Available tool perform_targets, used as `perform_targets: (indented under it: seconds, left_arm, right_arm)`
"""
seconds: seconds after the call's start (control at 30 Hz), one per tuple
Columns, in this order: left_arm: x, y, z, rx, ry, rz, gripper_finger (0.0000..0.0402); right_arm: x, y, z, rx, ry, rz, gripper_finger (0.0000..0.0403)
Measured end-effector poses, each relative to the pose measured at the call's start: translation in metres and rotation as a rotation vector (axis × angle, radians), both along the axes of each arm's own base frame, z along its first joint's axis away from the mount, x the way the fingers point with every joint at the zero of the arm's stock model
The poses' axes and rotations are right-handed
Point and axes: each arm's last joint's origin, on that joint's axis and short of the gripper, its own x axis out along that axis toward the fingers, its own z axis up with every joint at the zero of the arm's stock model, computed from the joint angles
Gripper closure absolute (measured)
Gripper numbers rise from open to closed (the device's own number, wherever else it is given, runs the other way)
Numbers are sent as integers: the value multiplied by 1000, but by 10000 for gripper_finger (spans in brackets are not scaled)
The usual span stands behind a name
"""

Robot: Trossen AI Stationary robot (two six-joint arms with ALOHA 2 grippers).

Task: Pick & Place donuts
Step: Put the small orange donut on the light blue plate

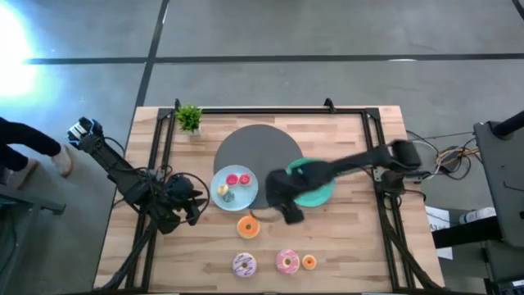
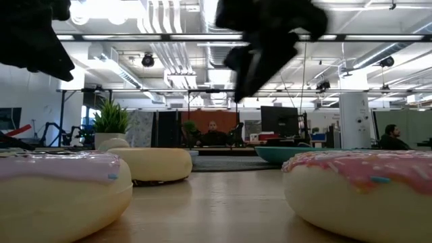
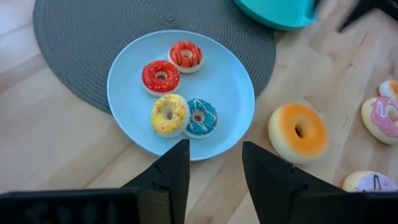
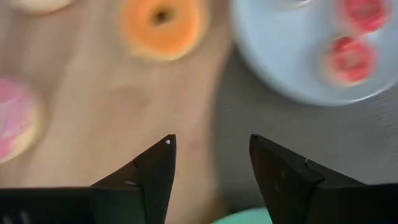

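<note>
- Bright, even indoor light; strong white glare at the high view's upper left corner.
- Low view: ceiling lights [image 2: 172, 13] blow out, arms show as dark silhouettes, the near donuts [image 2: 364, 192] are soft.
- Right wrist view is motion-blurred throughout; the left wrist view is sharp, with soft shadows on the table [image 3: 56, 143].

An open-plan lab: exposed ceiling ducts [image 2: 162, 40], monitors [image 2: 279, 120], seated people [image 2: 213, 133].
</note>
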Motion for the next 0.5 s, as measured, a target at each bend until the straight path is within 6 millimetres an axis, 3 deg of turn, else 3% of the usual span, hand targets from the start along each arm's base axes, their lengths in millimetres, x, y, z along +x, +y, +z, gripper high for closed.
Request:
perform_targets:
  seconds: [0.2, 0.3, 0.5]
  left_arm:
    - [0, 0, 0, 25, 2, -11, 281]
    - [0, 0, 0, 25, 3, -12, 281]
    - [0, 0, 0, 22, 6, -16, 281]
  right_arm:
    - [-48, 62, -2, 2, 3, 130, 211]
    - [-67, 92, -14, -3, 47, 207, 211]
    - [-94, 135, -28, 60, 140, 108, 211]
